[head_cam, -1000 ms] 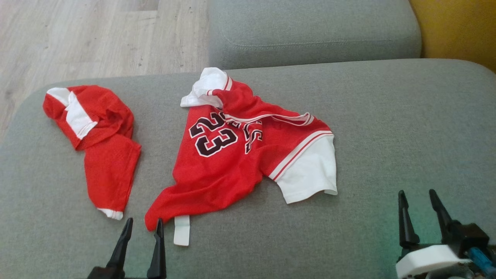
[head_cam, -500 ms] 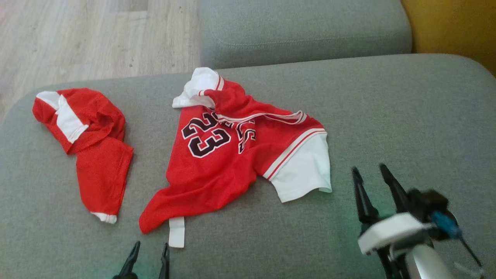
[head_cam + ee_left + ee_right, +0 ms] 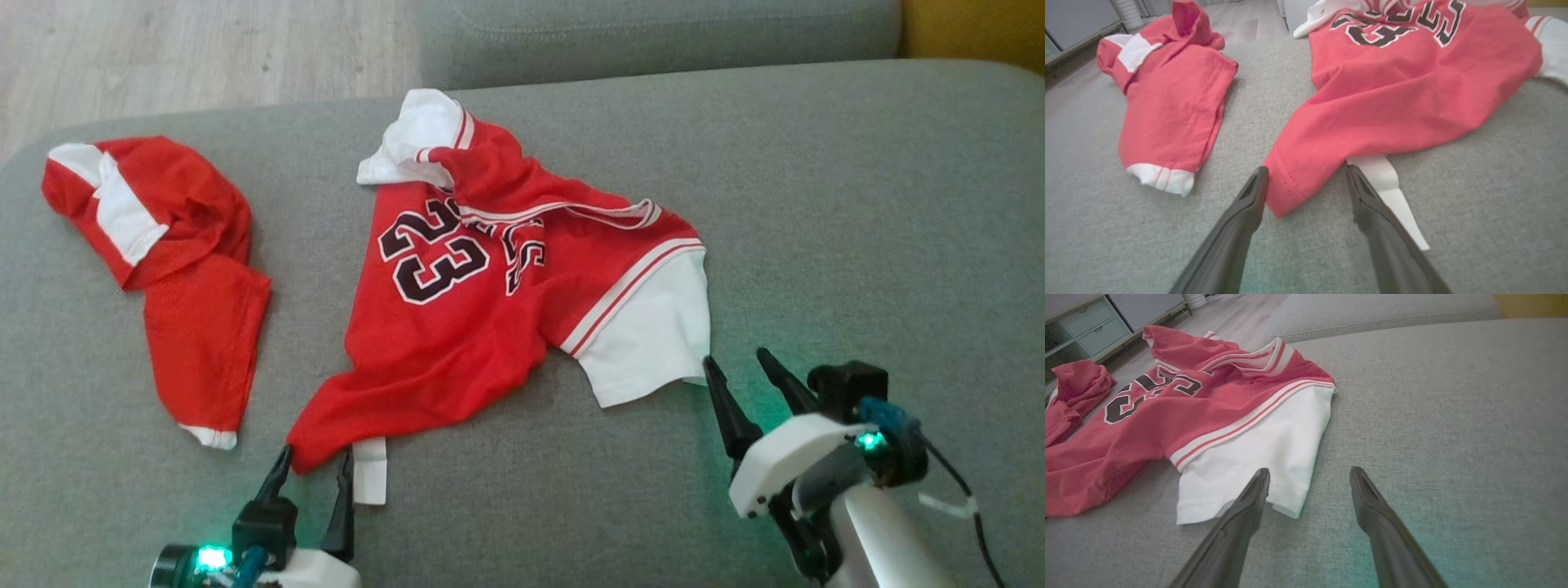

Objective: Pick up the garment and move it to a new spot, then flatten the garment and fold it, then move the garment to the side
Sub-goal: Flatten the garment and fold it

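Jaws of the left gripper [image 3: 316, 453] stand spread wide and grip nothing. The red hem corner [image 3: 1286, 192] of the garment [image 3: 457, 327] lies right between its tips, and a white label strip [image 3: 1392, 192] pokes out from under the cloth by its right finger. The right gripper [image 3: 736, 357] is likewise spread and empty, its left finger at the near corner of the garment's white sleeve [image 3: 1257, 457]; whether it touches the cloth cannot be told. Ahead of both grippers the garment lies crumpled on the grey sofa cushion [image 3: 857, 204], number side up, collar bunched and the far sleeve twisted over. Off to the left of the left gripper, apart from the first, a second red garment [image 3: 188, 278] sits in a heap. Judging from this, nothing of the task is done: the pickup is only being lined up, with each gripper posed at an edge. Lifting, moving to a new spot, flattening, folding and setting aside all remain
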Tool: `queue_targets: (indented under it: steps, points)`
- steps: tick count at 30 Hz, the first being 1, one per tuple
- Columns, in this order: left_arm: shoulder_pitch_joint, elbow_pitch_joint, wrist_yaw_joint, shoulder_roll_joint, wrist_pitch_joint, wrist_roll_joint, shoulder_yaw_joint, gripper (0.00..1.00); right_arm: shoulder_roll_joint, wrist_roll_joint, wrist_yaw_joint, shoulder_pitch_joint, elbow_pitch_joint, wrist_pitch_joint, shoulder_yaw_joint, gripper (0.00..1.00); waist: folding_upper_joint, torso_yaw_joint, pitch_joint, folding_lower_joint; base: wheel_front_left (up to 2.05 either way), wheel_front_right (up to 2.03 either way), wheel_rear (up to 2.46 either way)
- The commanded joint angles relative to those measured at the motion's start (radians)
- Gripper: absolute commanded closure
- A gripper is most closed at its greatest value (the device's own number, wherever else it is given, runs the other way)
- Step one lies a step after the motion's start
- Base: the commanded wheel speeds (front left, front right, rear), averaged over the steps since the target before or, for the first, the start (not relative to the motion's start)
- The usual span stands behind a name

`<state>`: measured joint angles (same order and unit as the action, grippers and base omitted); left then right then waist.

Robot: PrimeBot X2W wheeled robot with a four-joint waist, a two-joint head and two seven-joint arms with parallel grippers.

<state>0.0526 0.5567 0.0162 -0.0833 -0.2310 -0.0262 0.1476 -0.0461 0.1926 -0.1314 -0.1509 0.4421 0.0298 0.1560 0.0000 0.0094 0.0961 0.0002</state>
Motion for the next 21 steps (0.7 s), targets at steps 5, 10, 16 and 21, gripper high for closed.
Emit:
queue_targets:
  steps: [5,10,16,21]
  points:
    - [0.072,0.014,-0.01,-0.021,-0.022,0.0,-0.022,0.0,-0.004,0.047,0.001,-0.092,0.016,-0.016,0.045,0.0,0.0,-0.004,0.023,-0.0002,0.0,0.0,0.0]
    - [0.11,0.046,-0.014,-0.02,-0.027,-0.001,-0.012,0.0,-0.004,0.082,0.001,-0.138,0.094,-0.001,0.077,0.0,0.0,0.003,0.048,-0.0002,0.0,0.0,0.0]
    - [0.14,0.083,-0.012,-0.016,-0.03,-0.007,-0.001,0.02,-0.004,0.158,0.001,-0.173,0.151,0.016,0.126,0.0,0.0,0.007,0.064,-0.0002,0.0,0.0,0.0]
    - [0.166,0.107,0.007,-0.008,-0.03,-0.023,0.011,1.0,-0.004,0.255,0.001,-0.208,0.199,-0.004,0.135,1.0,0.0,0.01,0.054,-0.0002,0.0,0.0,0.0]
